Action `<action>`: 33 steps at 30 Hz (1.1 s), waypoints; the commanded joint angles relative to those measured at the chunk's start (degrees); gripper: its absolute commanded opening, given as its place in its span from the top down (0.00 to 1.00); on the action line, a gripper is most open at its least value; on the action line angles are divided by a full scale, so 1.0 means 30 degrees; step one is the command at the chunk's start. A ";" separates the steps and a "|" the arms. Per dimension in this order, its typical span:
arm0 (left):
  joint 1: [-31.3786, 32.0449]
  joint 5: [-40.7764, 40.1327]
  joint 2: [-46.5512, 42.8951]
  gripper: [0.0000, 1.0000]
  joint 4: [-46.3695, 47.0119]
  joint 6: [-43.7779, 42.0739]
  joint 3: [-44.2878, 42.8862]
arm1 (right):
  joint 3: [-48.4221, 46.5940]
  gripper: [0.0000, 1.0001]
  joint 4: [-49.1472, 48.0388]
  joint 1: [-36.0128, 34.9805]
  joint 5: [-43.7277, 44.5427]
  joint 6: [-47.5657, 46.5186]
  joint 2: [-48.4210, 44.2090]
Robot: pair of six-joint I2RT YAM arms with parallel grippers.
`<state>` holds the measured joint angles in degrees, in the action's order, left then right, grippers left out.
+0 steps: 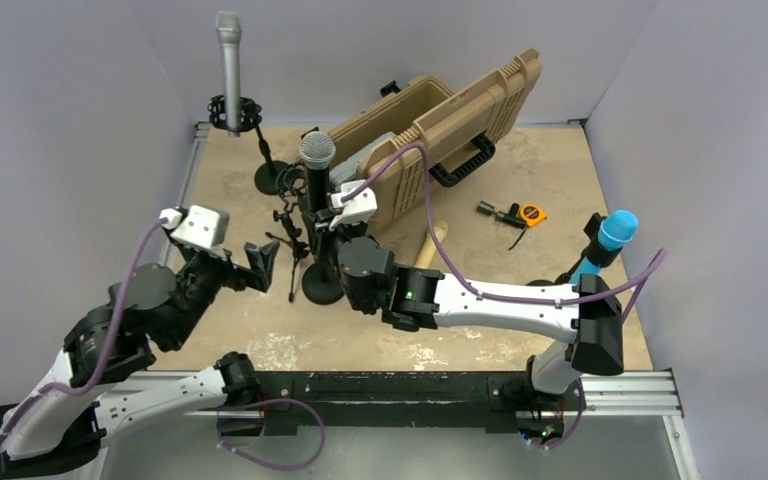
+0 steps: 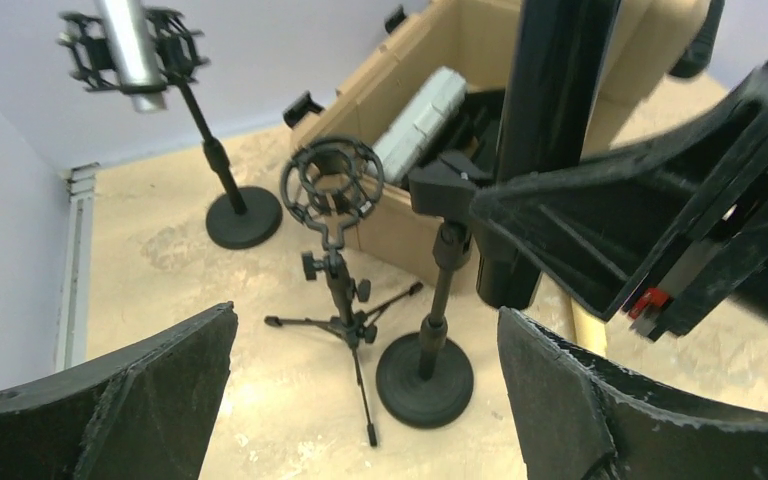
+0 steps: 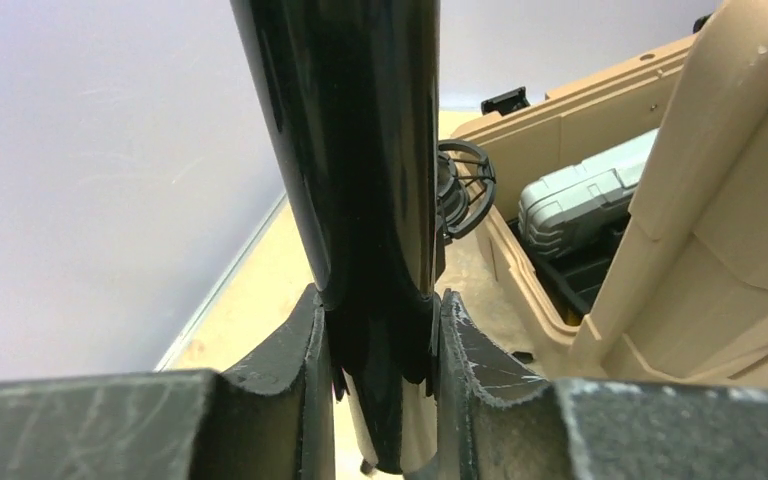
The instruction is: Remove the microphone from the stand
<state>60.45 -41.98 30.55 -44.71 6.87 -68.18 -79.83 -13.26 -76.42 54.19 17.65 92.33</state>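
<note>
A black microphone (image 1: 317,172) with a grey mesh head stands upright at the table's middle. My right gripper (image 1: 318,224) is shut on its black body, which fills the right wrist view (image 3: 360,150) between my gripper's (image 3: 380,350) two pads. In the left wrist view the microphone body (image 2: 550,130) is still in the stand's clip (image 2: 440,185); its lower end sticks out below the clip. The stand (image 1: 322,285) has a round black base (image 2: 425,378). My left gripper (image 1: 260,265) is open and empty, just left of the stand (image 2: 365,400).
A small tripod with an empty shock mount (image 1: 290,235) stands beside the stand. A silver microphone on its stand (image 1: 229,70) is at the back left. An open tan case (image 1: 440,130) lies behind. A blue microphone (image 1: 615,232) and a tape measure (image 1: 530,213) are at right.
</note>
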 commanded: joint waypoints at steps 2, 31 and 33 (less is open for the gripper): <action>-0.0238 0.2425 -0.0656 0.00 0.2121 -0.0253 0.1733 | 0.2811 1.00 -0.4371 0.0582 -0.4404 -0.5169 -0.2921; -0.8453 1.8827 -0.1479 0.08 0.5874 -0.0547 0.5056 | 0.9804 1.00 -0.8022 0.6605 -2.6475 -0.8945 -0.8409; -0.8456 1.8001 -0.2115 0.09 0.5998 -0.0340 0.5302 | 0.9677 0.98 -0.7644 0.6583 -2.4029 -0.8235 -0.8530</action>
<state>35.35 19.05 26.89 -29.50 6.31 -51.55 -50.11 -32.18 -56.23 -24.82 -10.13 69.25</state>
